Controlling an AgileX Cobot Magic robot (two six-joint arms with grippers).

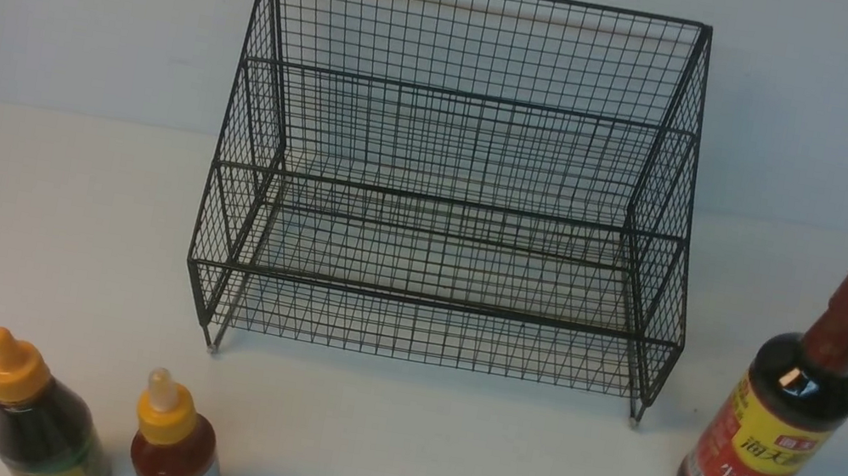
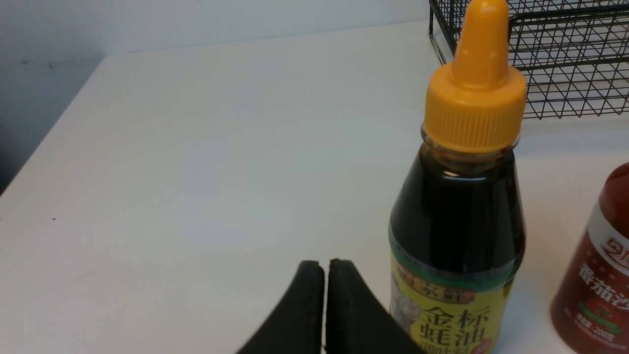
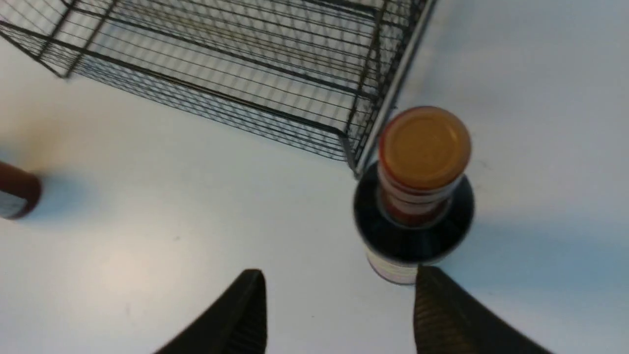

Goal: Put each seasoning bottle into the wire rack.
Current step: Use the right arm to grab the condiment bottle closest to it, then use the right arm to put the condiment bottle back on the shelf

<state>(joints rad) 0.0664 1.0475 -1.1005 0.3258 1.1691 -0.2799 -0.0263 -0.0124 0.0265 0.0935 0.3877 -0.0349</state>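
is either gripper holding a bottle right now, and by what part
Nothing is held. The left gripper is shut on nothing beside the dark squeeze bottle; the right gripper is open near the soy bottle, not around it.

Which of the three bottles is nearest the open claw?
The tall soy bottle with the red-yellow label: the open right gripper is beside its cap. The dark squeeze bottle and red squeeze bottle stand far off on the left.
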